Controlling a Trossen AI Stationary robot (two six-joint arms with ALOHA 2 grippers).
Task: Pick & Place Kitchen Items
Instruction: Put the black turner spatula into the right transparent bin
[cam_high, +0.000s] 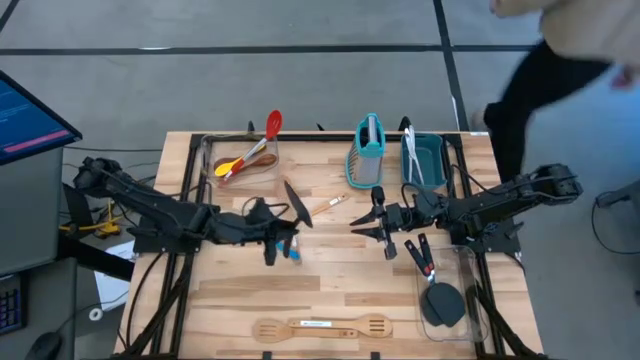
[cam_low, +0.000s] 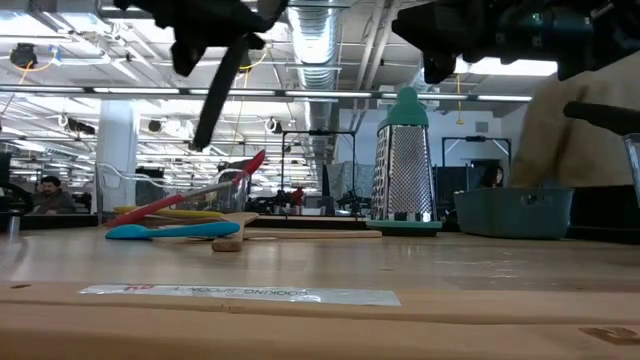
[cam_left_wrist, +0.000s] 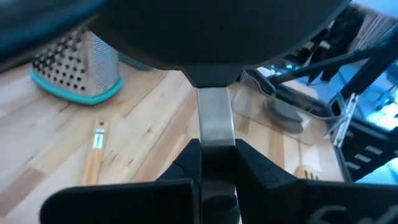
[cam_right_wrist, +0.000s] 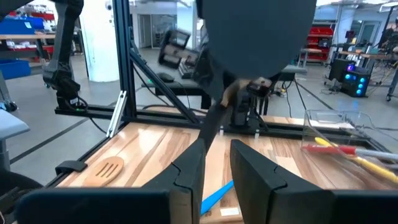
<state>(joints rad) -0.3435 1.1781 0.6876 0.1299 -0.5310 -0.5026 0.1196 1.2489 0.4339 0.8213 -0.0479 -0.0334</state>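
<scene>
My left gripper (cam_high: 285, 228) hovers over the table's middle, shut on a black spatula (cam_high: 297, 205) that is held off the table. Facing it from the right, my right gripper (cam_high: 362, 228) stands level with a narrow gap between its fingers (cam_right_wrist: 217, 174) and nothing in it. A blue spoon (cam_high: 293, 250) lies flat on the table under the left gripper. A teal box grater (cam_high: 368, 150) stands upright at the far middle. A wooden spoon and a slotted wooden spatula (cam_high: 320, 327) lie along the near edge. Red and yellow spoons (cam_high: 250, 155) rest in a clear container at the far left. My left gripper pinches the spatula's flat metal neck (cam_left_wrist: 215, 127), just below the black head (cam_left_wrist: 217, 37), between its two fingers. The fingers come nearly level from the table's left. The spatula is lifted clear, head up, and its dark handle (cam_low: 215, 100) slants down below the gripper.
A teal bin (cam_high: 430, 160) with pale utensils sits at the far right. A clear container holding black spatulas with red on their handles lies at the near right. A long wooden utensil (cam_high: 335, 201) lies mid-table. A person (cam_high: 560, 60) stands beyond the far right corner.
</scene>
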